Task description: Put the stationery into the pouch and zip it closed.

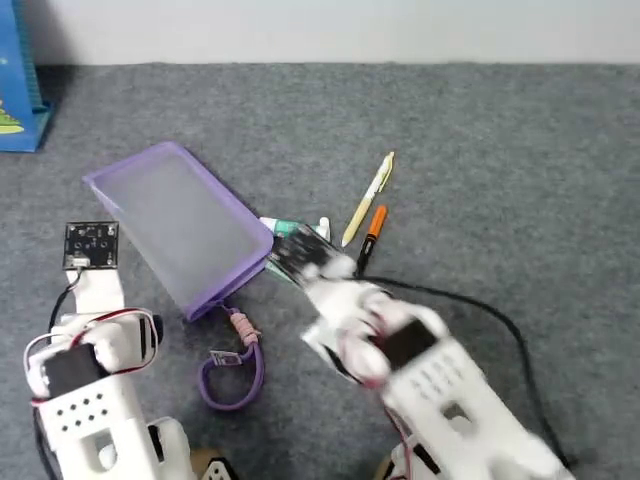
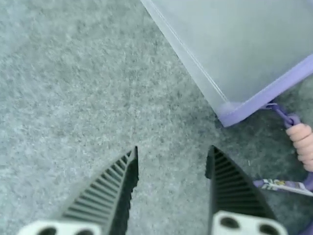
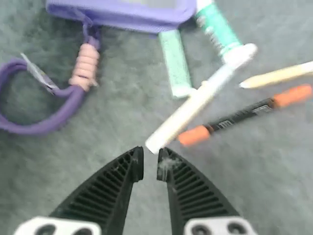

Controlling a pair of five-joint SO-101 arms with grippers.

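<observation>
Task is judged barely started: nothing is seen inside the pouch (image 1: pixel 180 222), and whether its zip is open cannot be told. The pouch, purple-edged with a frosted panel, is laid flat on the bench (image 1: pixel 520 150), left of centre. Its purple wrist strap (image 1: pixel 232 375) with a pink coil (image 1: pixel 243 327) is trailed toward the arms. All stationery is lying out on the bench just beside the pouch's right corner. A green-and-white tube (image 3: pixel 217 29) is touching or tucked at the pouch edge, which one cannot be told. A pale green stick (image 3: pixel 175 61) is next to it, and a white pen (image 3: pixel 195 105) is crossed over both. A cream pen (image 1: pixel 368 198) and an orange-capped black marker (image 1: pixel 370 235) are slightly farther out. The right hand (image 3: pixel 150 164) is held low over the bench, jaws all but pressed together with a sliver of gap, nothing pinched. The white pen's near end is just ahead of the tips. The left hand (image 2: pixel 171 156) is part open and empty, over bare surface near the pouch's lower corner, apart from it. Left to do, as judged: every item to be picked and loaded, then the zip closed. That will likely need one hand bracing the pouch. The bench is covered in grey, short-pile, carpet-like fabric. Thin pens lying flat on it are expected to be awkward to pinch. A pale wall is seen behind the bench, a blue box (image 1: pixel 18 90) at the far left corner, and a black cable (image 1: pixel 500 320) run beside the right arm.
</observation>
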